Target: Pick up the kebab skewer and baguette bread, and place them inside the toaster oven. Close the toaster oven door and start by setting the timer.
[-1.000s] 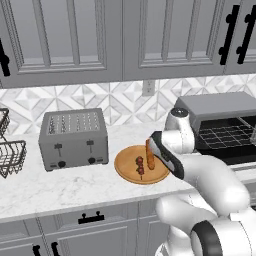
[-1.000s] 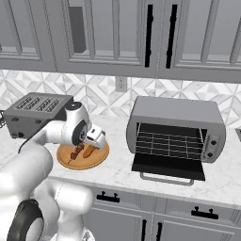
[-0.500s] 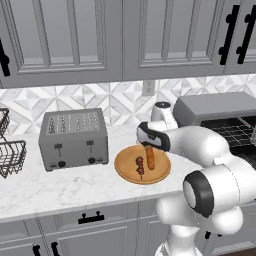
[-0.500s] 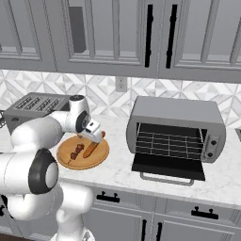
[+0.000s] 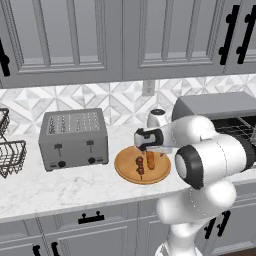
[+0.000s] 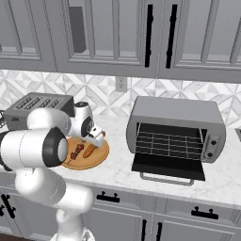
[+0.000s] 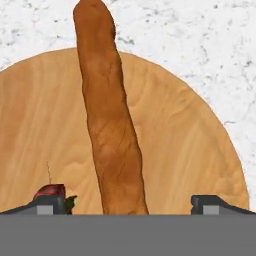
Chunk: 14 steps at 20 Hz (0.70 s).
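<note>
The baguette bread [image 7: 110, 115] lies lengthwise on a round wooden board [image 7: 40, 125], with the kebab skewer [image 7: 50, 191] beside it. My gripper [image 7: 130, 202] hangs open just above the board, one fingertip [image 7: 47, 202] on each side of the loaf's near end, holding nothing. From the base, the gripper [image 5: 148, 150] points down at the baguette [image 5: 150, 160] and skewer [image 5: 140, 166]. The toaster oven [image 6: 174, 127] stands to the right, and its door [image 6: 168, 164] is folded down open, showing the wire rack.
A grey slot toaster [image 5: 74, 137] stands left of the board [image 5: 142, 170]. A wire basket [image 5: 10, 155] sits at the far left edge. Bare marble counter [image 6: 117, 172] separates the board from the open oven door. Cabinets hang overhead.
The arm has swung round and brought the hand down over the board, close above the baguette. The jaws have stayed open. Board, food and oven have not moved.
</note>
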{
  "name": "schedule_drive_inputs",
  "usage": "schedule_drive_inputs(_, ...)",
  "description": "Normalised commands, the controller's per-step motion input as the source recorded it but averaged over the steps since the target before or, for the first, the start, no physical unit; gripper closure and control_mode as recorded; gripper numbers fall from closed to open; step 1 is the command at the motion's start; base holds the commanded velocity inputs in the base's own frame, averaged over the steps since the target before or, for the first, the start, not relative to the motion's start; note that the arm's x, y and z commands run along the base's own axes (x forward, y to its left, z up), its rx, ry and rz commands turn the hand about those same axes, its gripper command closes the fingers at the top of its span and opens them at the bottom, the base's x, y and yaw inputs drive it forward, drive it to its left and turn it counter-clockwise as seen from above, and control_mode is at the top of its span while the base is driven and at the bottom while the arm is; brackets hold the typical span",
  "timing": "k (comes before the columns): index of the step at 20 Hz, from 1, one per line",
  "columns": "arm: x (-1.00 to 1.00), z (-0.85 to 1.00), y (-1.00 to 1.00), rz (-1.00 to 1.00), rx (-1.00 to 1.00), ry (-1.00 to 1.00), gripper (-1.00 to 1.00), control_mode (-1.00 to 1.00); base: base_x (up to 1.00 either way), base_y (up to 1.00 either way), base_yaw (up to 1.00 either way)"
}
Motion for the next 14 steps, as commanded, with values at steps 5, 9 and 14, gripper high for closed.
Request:
schedule_drive_inputs(5,0.43,-0.41,0.19,-0.05,0.00,0.08,-1.00,-1.00,0.00,0.00,0.00)
schedule_drive_inputs(9,0.44,-0.28,0.09,-0.03,0.00,0.08,-1.00,-1.00,0.00,0.00,0.00)
schedule_drive_inputs(14,0.08,-0.20,-0.02,-0.01,0.00,0.02,-1.00,-1.00,0.00,0.00,0.00)
